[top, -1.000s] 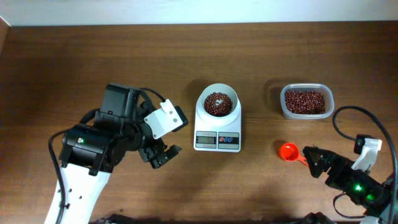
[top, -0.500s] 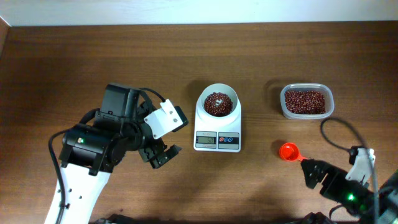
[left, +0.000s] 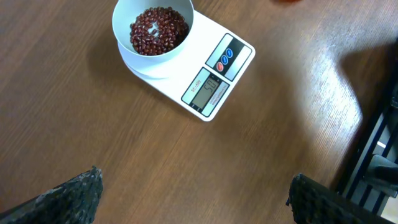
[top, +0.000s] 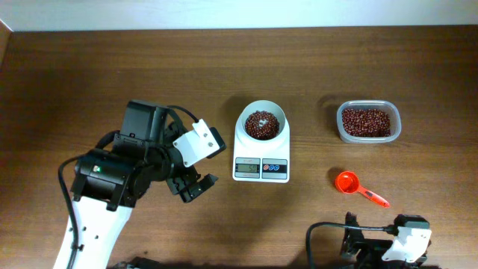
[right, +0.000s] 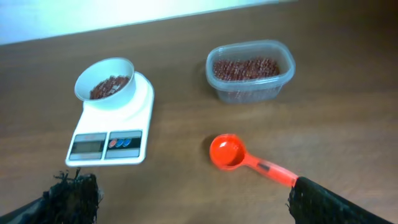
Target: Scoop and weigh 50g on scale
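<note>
The white scale (top: 261, 153) stands mid-table with its round bowl holding a heap of dark red-brown beans (top: 263, 125). In the left wrist view the scale (left: 214, 81) and the beans (left: 158, 30) lie ahead of my left gripper (left: 196, 202), which is open and empty over bare wood to the scale's left (top: 193, 184). My right gripper (right: 196, 199) is open and empty, raised over the table's front edge. It faces the scale (right: 112, 134) and the beans (right: 109, 86) from a distance.
A red scoop (top: 358, 185) lies empty on the table right of the scale, with its handle end below my right fingertip (right: 336, 202). A clear tub (top: 367, 122) of the same beans stands at the back right. The right arm (top: 388, 250) is raised over the front edge.
My right arm has drawn back from the red scoop toward the front edge. The scoop stays on the table. The left arm has not moved.
</note>
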Robot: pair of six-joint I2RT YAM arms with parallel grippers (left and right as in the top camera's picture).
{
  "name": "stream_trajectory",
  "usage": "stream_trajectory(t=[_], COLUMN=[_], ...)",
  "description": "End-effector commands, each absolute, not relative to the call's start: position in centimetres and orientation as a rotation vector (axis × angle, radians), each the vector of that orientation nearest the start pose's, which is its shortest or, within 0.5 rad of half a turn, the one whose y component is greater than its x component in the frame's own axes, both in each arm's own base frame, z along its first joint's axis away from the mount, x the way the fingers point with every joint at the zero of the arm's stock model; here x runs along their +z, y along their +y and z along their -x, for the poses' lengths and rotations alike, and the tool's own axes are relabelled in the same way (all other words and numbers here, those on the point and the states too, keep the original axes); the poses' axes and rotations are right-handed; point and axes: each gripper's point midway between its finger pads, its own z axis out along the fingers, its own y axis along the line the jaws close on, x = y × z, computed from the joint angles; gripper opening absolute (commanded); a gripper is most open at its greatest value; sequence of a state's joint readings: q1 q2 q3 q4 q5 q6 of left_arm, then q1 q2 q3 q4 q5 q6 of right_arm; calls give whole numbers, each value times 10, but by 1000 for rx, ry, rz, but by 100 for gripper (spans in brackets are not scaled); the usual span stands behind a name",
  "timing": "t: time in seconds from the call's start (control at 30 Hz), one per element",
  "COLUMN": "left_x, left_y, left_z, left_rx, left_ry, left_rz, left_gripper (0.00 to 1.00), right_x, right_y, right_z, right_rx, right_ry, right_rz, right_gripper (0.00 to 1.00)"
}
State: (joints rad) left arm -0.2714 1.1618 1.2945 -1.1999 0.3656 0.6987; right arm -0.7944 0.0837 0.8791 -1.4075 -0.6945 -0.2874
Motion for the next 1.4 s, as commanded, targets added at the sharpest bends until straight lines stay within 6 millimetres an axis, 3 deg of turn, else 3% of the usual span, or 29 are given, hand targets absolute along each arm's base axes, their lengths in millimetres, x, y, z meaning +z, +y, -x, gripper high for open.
stream_trajectory(t=[0.0,0.23,0.47,0.7,0.97,1.37], left_x=[249,249,249,249,249,249], left_y=[-129,-129,-129,-129,-129,-129], left_z=[-239,-239,-239,-239,-239,-239], left_rx=[-315,-315,-315,-315,-315,-315], left_ry=[2193,2193,2193,2193,2193,2193], left_rz=[-1283,-1283,-1283,-1283,-1283,-1283], left_gripper=[99,99,99,99,99,99], right_x=[244,253,212,190,210,212], right_y=[24,-7,-35,-39,-45,-39], right_z=[-118,-140,-180,-187,-192,-193], right_rx=[-28,-145,-106,-72,-137,-110], right_ry=[1988,1904,1867,1887,1813,1800], right_rz=[-149,-117,-61,-65,-19,9], right_gripper=[99,99,99,99,99,99])
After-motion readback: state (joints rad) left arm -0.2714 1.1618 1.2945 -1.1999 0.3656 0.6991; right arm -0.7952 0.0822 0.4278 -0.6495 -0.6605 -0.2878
